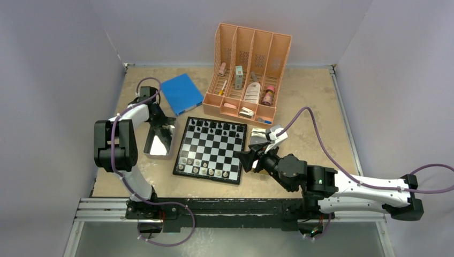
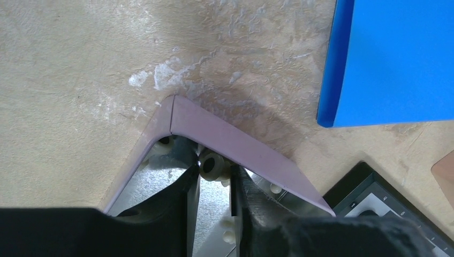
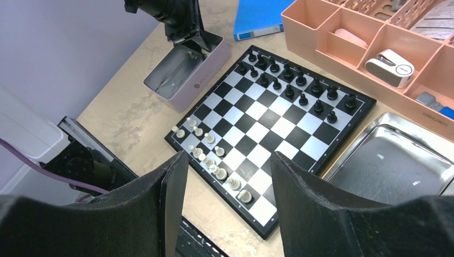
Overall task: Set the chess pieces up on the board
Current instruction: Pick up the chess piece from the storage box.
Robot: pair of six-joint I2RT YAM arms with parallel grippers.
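Pale chess piece [image 2: 211, 166] between parted left end effector [image 2: 214, 175] tips, inside tin [image 2: 230, 142].

The board [image 3: 278, 123] is glossy, lying on a table top [image 2: 69, 80] that looks matt, rough and scuffed, like worn pressed wood. At the board's nine o'clock, seen from above, a tin [image 3: 205, 72] shows mirror-bright metal inside and matt mauve walls. At three o'clock a metal tray [image 3: 396, 160] gleams, and the peach organizer [image 3: 316, 43] at twelve looks like matt plastic.
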